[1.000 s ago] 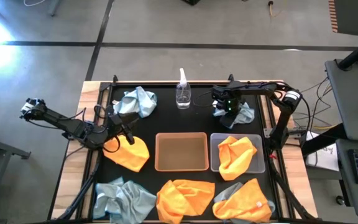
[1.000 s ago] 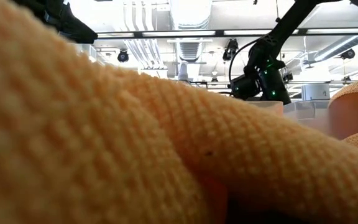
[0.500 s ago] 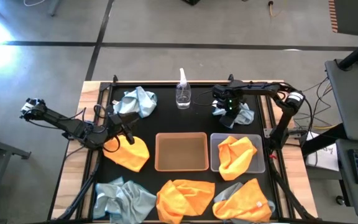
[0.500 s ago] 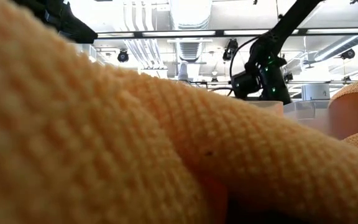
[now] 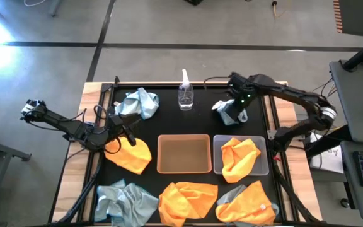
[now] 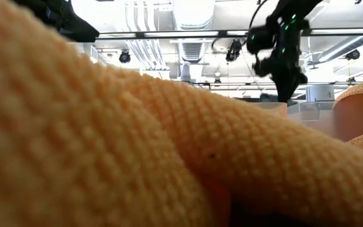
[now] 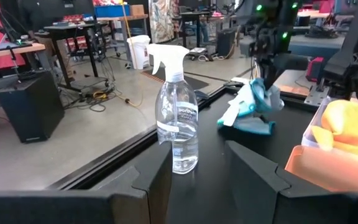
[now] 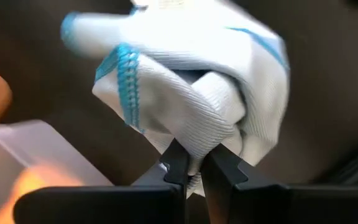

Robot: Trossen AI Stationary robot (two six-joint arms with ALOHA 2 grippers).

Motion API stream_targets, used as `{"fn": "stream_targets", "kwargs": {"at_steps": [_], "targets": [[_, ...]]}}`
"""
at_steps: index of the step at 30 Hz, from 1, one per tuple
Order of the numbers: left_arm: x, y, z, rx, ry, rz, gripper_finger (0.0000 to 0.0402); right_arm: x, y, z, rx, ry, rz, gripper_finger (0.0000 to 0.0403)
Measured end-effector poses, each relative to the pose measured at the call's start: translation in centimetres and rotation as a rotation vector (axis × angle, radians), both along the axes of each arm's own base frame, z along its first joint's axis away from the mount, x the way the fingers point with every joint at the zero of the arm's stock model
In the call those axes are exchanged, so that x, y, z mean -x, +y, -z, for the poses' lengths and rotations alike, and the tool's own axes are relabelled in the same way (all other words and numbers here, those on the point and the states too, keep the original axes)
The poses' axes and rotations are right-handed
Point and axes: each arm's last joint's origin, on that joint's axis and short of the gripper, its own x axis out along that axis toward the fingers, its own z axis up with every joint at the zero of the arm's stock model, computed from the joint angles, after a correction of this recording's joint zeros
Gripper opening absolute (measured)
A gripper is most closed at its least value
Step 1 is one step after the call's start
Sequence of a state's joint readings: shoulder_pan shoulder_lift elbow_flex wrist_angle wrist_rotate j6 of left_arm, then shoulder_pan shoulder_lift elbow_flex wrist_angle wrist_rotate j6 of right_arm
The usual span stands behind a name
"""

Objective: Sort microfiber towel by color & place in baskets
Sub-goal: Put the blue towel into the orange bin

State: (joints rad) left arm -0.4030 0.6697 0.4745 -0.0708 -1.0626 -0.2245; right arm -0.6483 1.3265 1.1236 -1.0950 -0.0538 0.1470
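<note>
Blue-grey towel (image 5: 227,111) pinched in right gripper (image 8: 193,163), fingers closed on fold, hanging above table behind grey basket (image 5: 261,165). Grey basket holds orange towel (image 5: 239,156); tan basket (image 5: 183,153) empty. Risk: thin pinch slips, towel drops mid-carry. Left gripper (image 7: 197,180) wide open, empty, near spray bottle (image 7: 177,115).

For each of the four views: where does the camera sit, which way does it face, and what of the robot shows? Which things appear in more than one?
High: overhead, straight down; both arms, tan basket.
Low: table height, blocked by an orange towel; right gripper above.
Left wrist: faces the spray bottle; own open fingers.
Right wrist: own right gripper shut on a blue-grey towel.
Shared: that blue-grey towel also shows in high and left wrist views.
</note>
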Motion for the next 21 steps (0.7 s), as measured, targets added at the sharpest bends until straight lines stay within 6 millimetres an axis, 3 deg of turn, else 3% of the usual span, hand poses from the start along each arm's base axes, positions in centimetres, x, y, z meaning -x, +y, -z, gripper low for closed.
{"fn": "stream_targets", "kwargs": {"at_steps": [10, 21], "targets": [[0.0, 0.0, -0.8, 0.012, -0.028, 0.000, 0.0132, 2.7, 3.4, -4.8, 0.031, -0.246, 0.078, 0.0023], [0.0, 0.0, -0.8, 0.035, -0.048, -0.005, 0.0132, 2.4, 7.5, -6.3, -0.002, -0.338, 0.005, 0.0023]]}}
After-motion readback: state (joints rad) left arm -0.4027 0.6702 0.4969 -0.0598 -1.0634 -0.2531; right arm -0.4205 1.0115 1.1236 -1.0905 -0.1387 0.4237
